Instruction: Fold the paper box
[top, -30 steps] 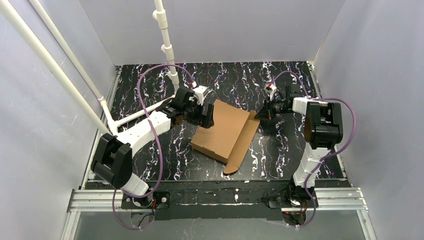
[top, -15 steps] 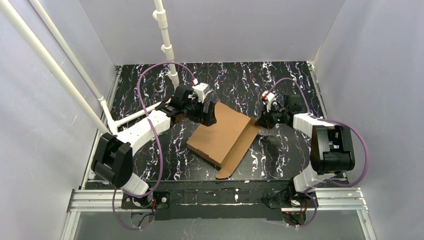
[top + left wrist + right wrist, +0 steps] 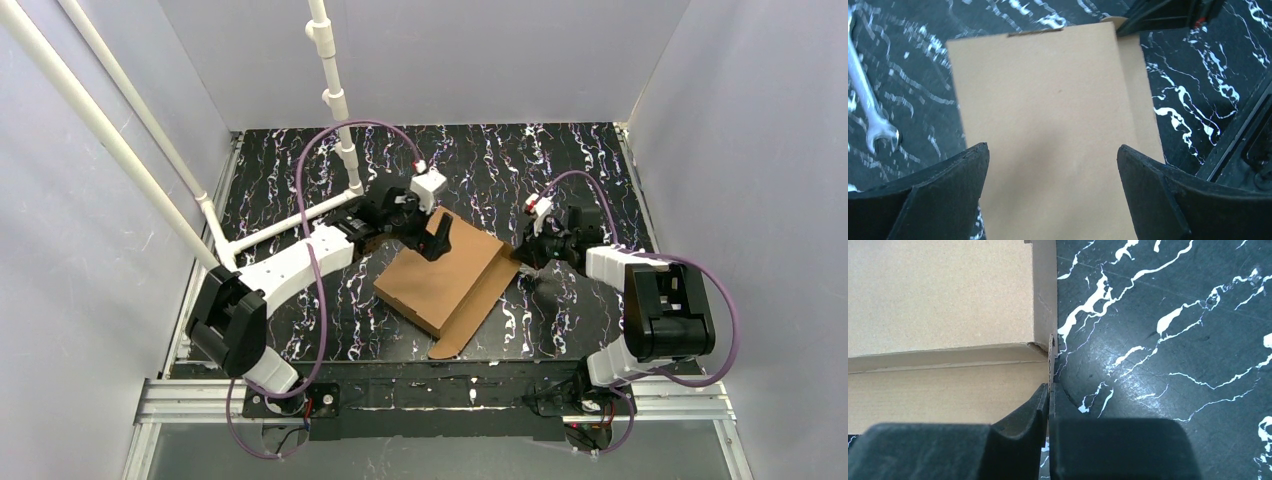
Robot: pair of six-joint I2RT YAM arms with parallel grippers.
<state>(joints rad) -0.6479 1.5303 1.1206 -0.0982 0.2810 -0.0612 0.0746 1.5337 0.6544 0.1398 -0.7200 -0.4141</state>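
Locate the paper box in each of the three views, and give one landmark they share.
Top external: paper box at the centre of the table.
Left wrist: fills the middle of the picture, under the open left gripper.
Right wrist: upper left and left side; right gripper is shut on a thin edge at its corner.
Shared landmark: the flat side flap lying beside the raised box body.

Lab test cell: grey screen walls, aluminium mounting rail

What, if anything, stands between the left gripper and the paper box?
Nothing visible does. The left gripper hangs open over the paper box's top panel, and its wrist view shows only bare cardboard between the fingers.
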